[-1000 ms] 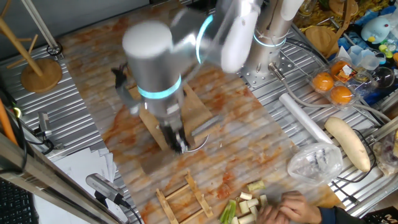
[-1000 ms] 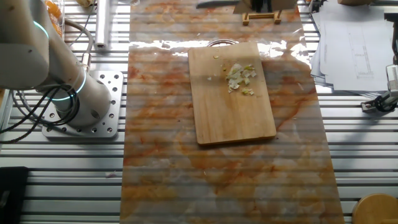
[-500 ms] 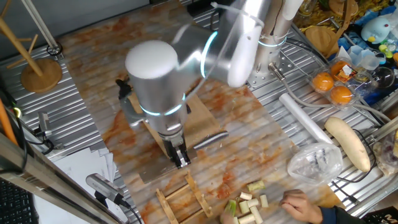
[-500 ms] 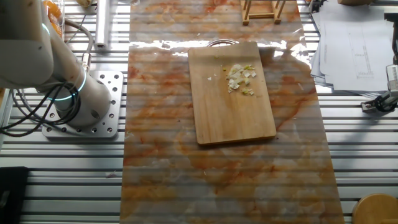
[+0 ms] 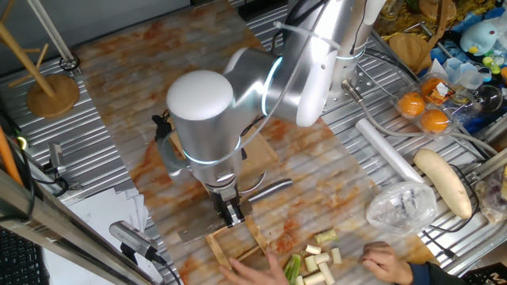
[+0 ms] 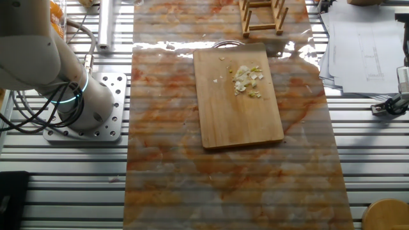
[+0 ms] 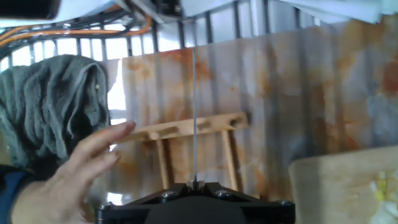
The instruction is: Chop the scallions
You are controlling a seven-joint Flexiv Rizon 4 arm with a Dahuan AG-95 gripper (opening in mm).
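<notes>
Scallions (image 5: 318, 258) lie as pale and light green stalk segments near the front edge, with a person's hand (image 5: 386, 260) beside them. Chopped bits (image 6: 246, 79) sit on the wooden cutting board (image 6: 236, 102), and also show as bits (image 7: 382, 186) at the right of the hand view. My gripper (image 5: 231, 212) hangs in front of the board, above the wooden rack (image 5: 234, 248), and is shut on a knife (image 5: 272, 188). In the hand view the gripper (image 7: 194, 185) holds the thin blade (image 7: 193, 112) edge-on over the rack (image 7: 186, 129).
A second hand (image 5: 255, 271) reaches in at the rack, seen close as a hand (image 7: 81, 168) with a dark blue sleeve (image 7: 50, 106). A white radish (image 5: 444, 182), plastic bag (image 5: 401, 206), oranges (image 5: 424, 111) and white roll (image 5: 388, 154) lie right. Papers (image 6: 364, 45) lie beside the mat.
My arm has carried the knife from over the board toward the front edge, above the rack. A person's hand has come in at the rack, and the rack has shifted.
</notes>
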